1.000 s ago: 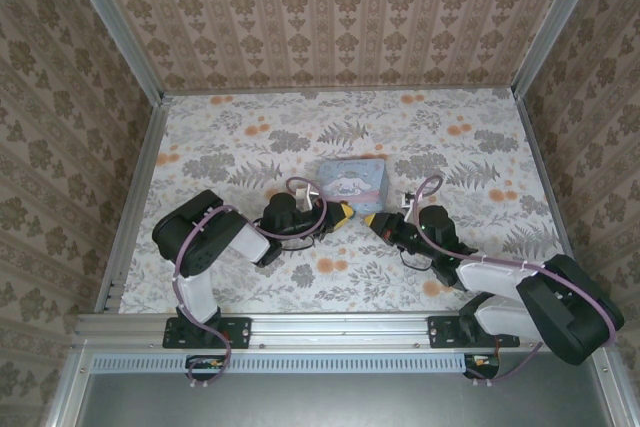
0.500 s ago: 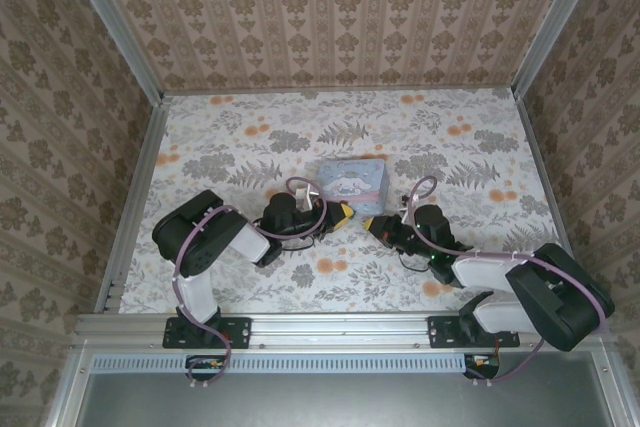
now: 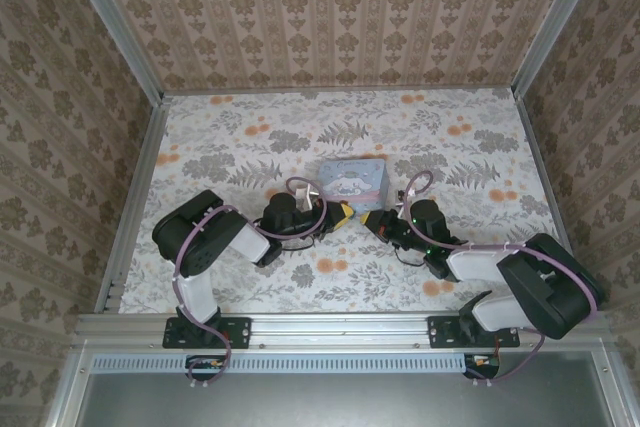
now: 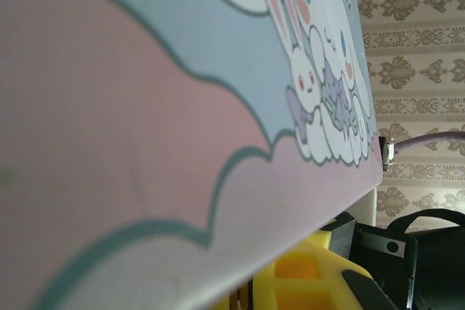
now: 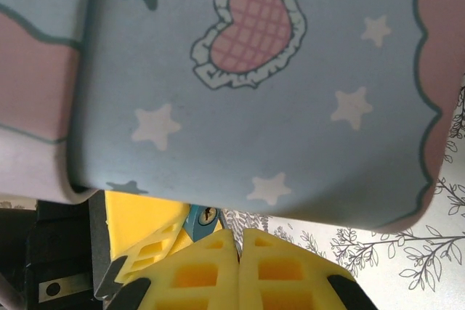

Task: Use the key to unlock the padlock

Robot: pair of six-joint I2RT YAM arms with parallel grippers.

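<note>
padlock (image 5: 197, 220) is a small teal bit, keyhole face toward the right wrist camera, tucked under the near edge of the cartoon tin (image 5: 247, 70) low over the floral bench (image 3: 250, 127). it sits against a yellow finger of the left gripper (image 3: 343, 213) on one side, just beside the tips of the right gripper (image 5: 239, 243) on the other. right gripper's fingers are pressed together with no gap; whether the key is pinched between them we cannot tell. we also cannot tell if the left gripper is clamped on the padlock or only next to it. we judge the step is lining the key up with the keyhole. to do it well: left holds the padlock steady, right comes in slow along the keyhole axis with small corrections. mind the tin crowding both grippers, don't force it if the tip catches, and twist only once seated.
</note>
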